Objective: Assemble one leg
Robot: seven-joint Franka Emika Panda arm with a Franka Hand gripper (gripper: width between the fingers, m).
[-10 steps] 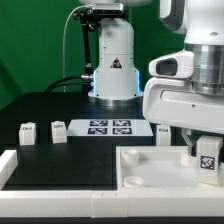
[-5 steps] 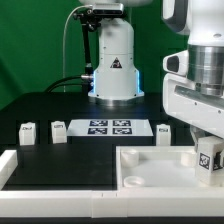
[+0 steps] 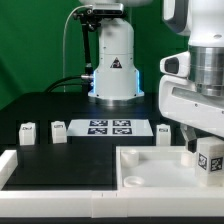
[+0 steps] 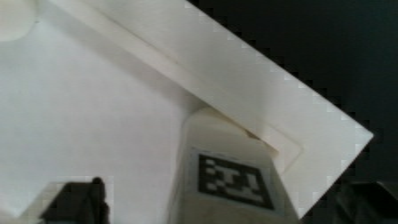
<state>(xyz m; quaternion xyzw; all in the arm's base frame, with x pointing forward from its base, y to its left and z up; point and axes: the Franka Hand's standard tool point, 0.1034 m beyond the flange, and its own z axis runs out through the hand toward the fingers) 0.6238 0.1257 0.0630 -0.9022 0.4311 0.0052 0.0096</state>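
My gripper (image 3: 205, 150) is open around a leg (image 3: 210, 163), a small white post with a black-and-white tag, at the right corner of the large white square panel (image 3: 150, 160). In the wrist view the leg (image 4: 231, 165) stands between the two dark fingers (image 4: 75, 203), with the panel (image 4: 107, 110) and its edge behind it. Three more legs stand on the dark table: two at the exterior view's left (image 3: 27, 133) (image 3: 58, 130) and one behind the panel (image 3: 163, 131).
The marker board (image 3: 108, 127) lies in the middle of the table before the robot's base (image 3: 115, 70). A low white rail (image 3: 10, 165) runs along the front left. The panel has a round hole (image 3: 131, 182) near its front corner.
The gripper has opened wider around the leg. The other legs and the panel have not moved.
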